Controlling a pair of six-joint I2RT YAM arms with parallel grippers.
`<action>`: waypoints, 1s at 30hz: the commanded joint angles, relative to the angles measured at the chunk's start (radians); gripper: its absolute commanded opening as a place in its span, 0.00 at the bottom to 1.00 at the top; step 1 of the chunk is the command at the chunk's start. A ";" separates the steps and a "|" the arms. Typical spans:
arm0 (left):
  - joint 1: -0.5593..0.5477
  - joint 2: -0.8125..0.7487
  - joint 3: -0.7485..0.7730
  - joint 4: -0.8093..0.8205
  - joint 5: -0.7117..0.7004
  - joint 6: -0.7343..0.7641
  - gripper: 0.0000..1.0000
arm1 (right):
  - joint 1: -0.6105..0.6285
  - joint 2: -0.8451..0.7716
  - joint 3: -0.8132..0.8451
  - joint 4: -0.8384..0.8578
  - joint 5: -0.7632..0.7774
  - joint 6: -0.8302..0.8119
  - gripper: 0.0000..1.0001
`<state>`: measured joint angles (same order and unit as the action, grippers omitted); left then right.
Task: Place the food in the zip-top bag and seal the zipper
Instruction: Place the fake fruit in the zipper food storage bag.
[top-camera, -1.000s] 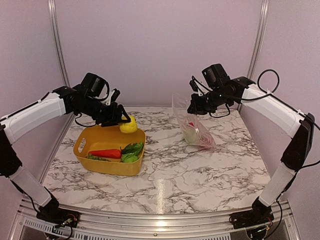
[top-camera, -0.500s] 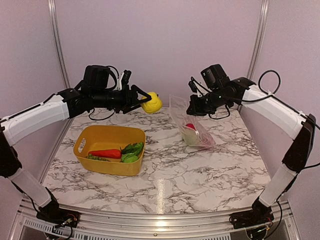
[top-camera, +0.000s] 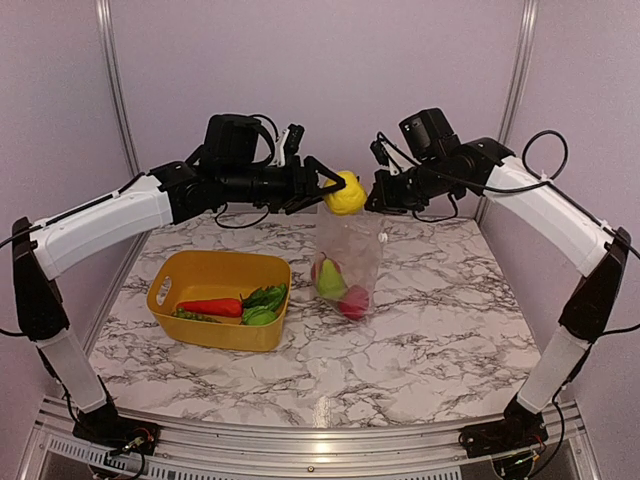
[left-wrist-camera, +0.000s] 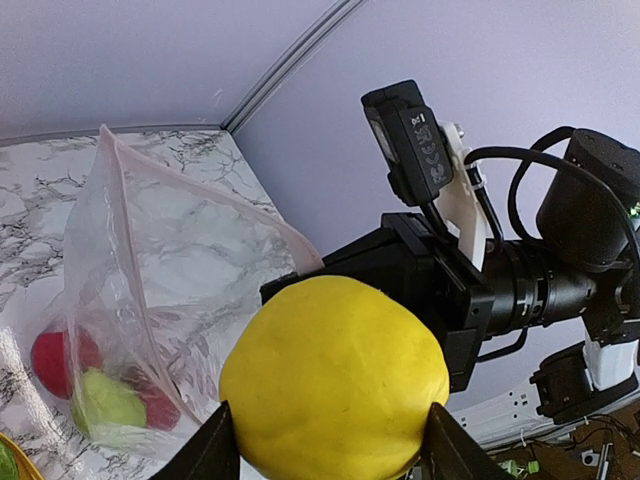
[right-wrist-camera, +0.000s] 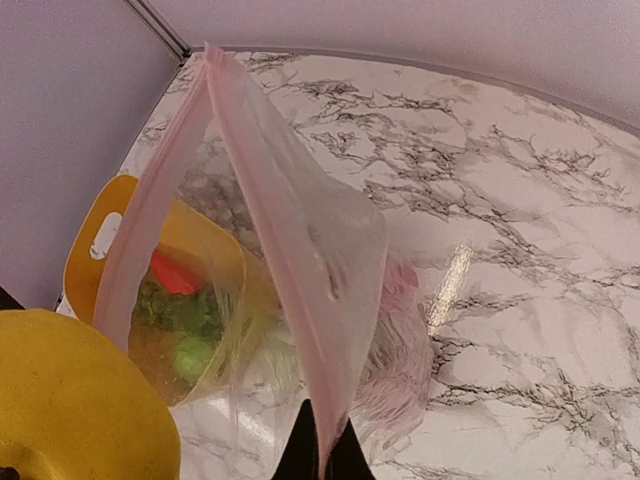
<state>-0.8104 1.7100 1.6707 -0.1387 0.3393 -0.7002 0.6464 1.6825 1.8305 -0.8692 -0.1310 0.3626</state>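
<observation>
Top external shows the left gripper (top-camera: 332, 190) with its jaws clenched on the yellow lemon (top-camera: 346, 192), held just above the open mouth of the zip-top bag (top-camera: 348, 248). The right gripper (top-camera: 380, 193) has its jaws pinched on the bag's top edge at the zipper (right-wrist-camera: 258, 215), so the bag hangs upright over the worktop (top-camera: 430, 340). Inside it lie a green pear (top-camera: 329, 281) and a red round piece (top-camera: 353, 301). The carrot (top-camera: 209, 307) and green leafy pieces (top-camera: 264, 297) lie in the yellow basket (top-camera: 215, 335), left of the bag.

lemon (top-camera: 345, 192) above open bag (top-camera: 349, 250)
</observation>
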 joint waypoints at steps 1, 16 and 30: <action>-0.006 0.045 0.073 -0.136 -0.087 0.060 0.27 | 0.010 0.015 0.015 0.002 -0.010 0.001 0.00; -0.031 0.254 0.329 -0.438 -0.180 0.149 0.28 | 0.011 0.075 0.131 -0.013 0.002 -0.003 0.00; -0.044 0.321 0.376 -0.446 -0.233 0.085 0.70 | 0.002 0.125 0.172 -0.012 -0.028 -0.003 0.00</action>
<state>-0.8509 2.0171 2.0277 -0.5945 0.1204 -0.5949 0.6476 1.7973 1.9778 -0.8963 -0.1322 0.3580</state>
